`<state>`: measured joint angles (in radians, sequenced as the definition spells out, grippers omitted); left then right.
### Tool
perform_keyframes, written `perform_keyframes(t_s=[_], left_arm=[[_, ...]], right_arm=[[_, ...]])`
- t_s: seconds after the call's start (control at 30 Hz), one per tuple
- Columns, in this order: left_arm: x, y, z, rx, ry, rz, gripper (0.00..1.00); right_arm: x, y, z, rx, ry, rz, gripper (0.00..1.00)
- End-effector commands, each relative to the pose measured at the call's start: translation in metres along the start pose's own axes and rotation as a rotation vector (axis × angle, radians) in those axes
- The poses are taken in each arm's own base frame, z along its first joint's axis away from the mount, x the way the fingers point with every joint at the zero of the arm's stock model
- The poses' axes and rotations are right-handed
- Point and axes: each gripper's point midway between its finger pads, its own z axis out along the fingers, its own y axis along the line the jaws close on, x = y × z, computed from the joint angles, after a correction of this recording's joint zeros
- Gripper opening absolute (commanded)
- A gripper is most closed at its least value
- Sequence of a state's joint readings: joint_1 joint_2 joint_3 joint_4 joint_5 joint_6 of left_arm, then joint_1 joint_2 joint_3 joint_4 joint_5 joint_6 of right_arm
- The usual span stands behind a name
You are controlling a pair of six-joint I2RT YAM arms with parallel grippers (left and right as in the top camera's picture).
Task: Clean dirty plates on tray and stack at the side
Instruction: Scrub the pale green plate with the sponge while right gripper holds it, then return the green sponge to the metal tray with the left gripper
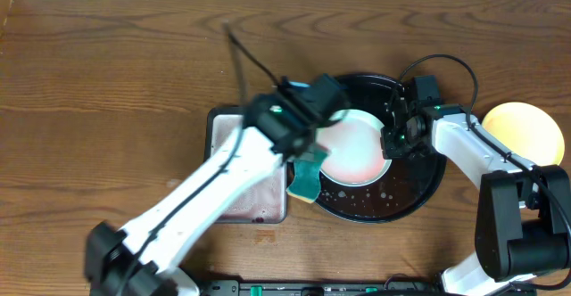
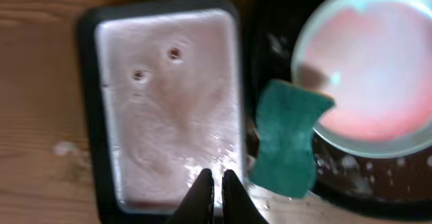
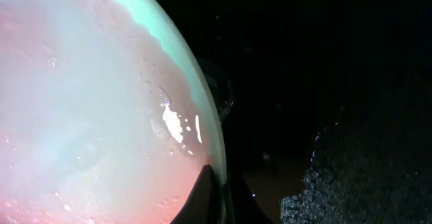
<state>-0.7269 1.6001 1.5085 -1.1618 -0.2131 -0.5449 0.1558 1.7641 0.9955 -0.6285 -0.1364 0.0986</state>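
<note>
A pale mint-white plate (image 1: 357,149) smeared pink-red lies in the round black tray (image 1: 419,185). My right gripper (image 1: 391,140) is shut on the plate's right rim; the right wrist view shows one finger on each side of the rim (image 3: 219,180) of the wet plate (image 3: 88,116). My left gripper (image 1: 302,143) is shut and empty, hovering over the silver pan's edge (image 2: 216,183). The plate (image 2: 371,69) is up and to the right of the gripper in the left wrist view. A yellow plate (image 1: 522,131) rests on the wooden table at the right. No other pale plate shows.
A teal sponge (image 1: 308,178) lies between the pan and the tray, overlapping the tray rim; it shows beside the left jaws (image 2: 287,143). The rectangular silver pan (image 1: 259,202) holds pinkish soapy water (image 2: 169,102). Foam and droplets spot the tray floor (image 3: 351,177).
</note>
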Motion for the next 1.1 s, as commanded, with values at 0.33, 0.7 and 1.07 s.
perform_keyframes(t_s=[0.33,0.7,1.07], left_arm=[[0.035,-0.070,0.042,0.466,0.102,0.075,0.51],[0.053,-0.070,0.096,0.255,0.141,0.132,0.57],[0.077,-0.084,0.130,0.269,0.277,0.115,0.07]], right_arm=[[0.019,-0.001,0.011,0.032,0.064,0.045,0.01],[0.020,-0.001,0.011,0.032,0.067,0.045,0.01],[0.020,-0.001,0.011,0.032,0.066,0.045,0.01]])
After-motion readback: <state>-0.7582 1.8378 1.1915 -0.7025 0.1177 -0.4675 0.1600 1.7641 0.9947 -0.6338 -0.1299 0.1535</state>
